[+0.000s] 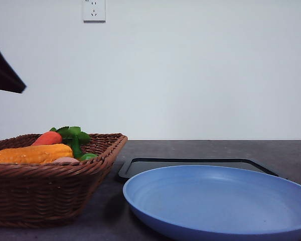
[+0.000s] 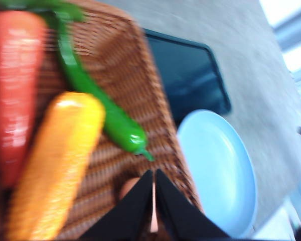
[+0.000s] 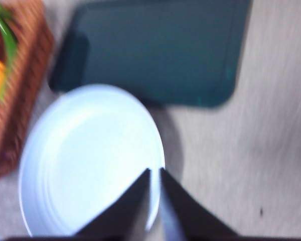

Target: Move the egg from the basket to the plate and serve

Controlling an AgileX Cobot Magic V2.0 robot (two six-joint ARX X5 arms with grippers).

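On your left, the basket sits at the near left part of the dark, matte table, its brown wicker woven tight under a braided rim, sides low and sloping. Inside, you have a smooth red-orange carrot with green leaves toward the back, a long orange corn cob with a bumpy skin lying across the front, and a glossy green pepper, slim and curved, beside it. The egg is in the basket, a small pinkish oval just peeking over the near rim, a little apart from the corn. In the left wrist view the left gripper hovers over the basket's edge with its black tapered fingers pressed nearly together, nothing between them; the egg shows just beside the tips. That view is blurred.

To the right of the basket, just beside it, you see the plate: wide, shallow, round, matte light blue with a raised rim, bare inside. Behind it, touching or nearly so, lies a flat black rectangular tray with rounded corners.

In the right wrist view, the right gripper hangs above the plate's rim, fingers drawn almost closed and holding nothing; this view is blurred too.
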